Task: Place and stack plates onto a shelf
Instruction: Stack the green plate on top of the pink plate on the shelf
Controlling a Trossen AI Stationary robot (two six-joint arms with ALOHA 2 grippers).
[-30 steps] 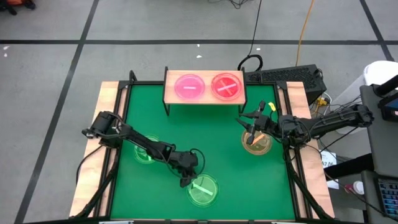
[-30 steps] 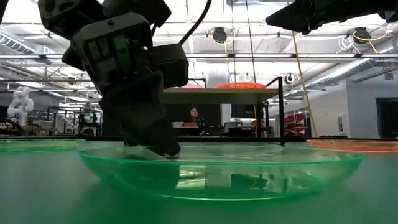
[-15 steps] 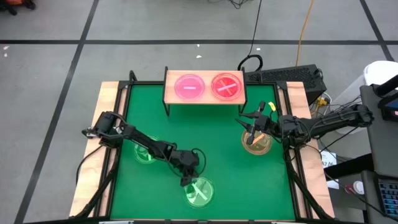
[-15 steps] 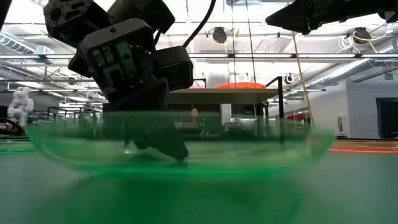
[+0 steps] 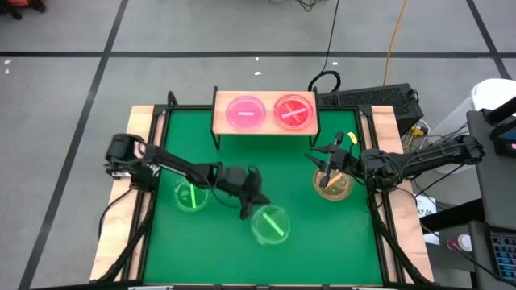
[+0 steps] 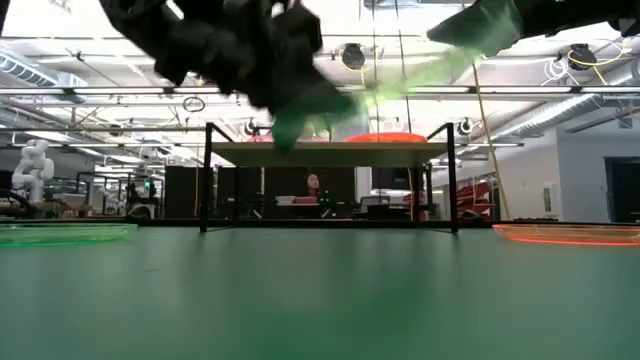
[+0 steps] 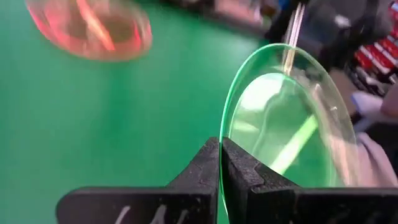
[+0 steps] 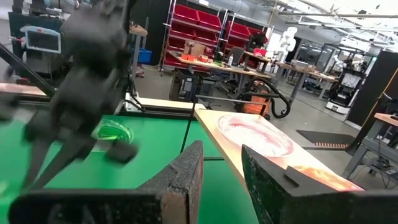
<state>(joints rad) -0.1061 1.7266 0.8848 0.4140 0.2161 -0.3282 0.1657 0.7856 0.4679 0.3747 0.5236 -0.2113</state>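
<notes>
Carried plate: a green plate [image 5: 269,223] is off the table near the front edge, tilted, its bright green bar showing; the left wrist view shows it [image 7: 292,124] almost on edge.
Left gripper: the left gripper [image 5: 249,207] has its fingers [image 7: 205,171] pressed together on the rim of that plate; the grip is on the edge only, so I judge the plate could swing or slip if moved fast.
Second green plate: another green plate [image 5: 191,196] lies flat on the green table [image 5: 298,258], toward the left side, under the left arm; it is not touched.
Amber plate: an amber-brown plate [image 5: 333,184] rests on the table at the right, short of the shelf.
Right gripper: the right gripper [image 5: 329,167] hovers over the amber plate's far edge; its fingers [image 8: 186,177] stand apart with nothing between them; this arm waits.
Shelf: the light-wood shelf [image 5: 264,127] stands at the far side of the table; two pink plates lie side by side on it, the left pink plate [image 5: 245,112] and the right pink plate [image 5: 294,112], filling its width.
Step in hand: lifting the green plate for transfer; judged well short of finished, with three plates off the shelf.
Next move: carry it back and over the shelf, level it, then lower it centred onto one pink plate before letting go; both spots are taken, so it must stack.
</notes>
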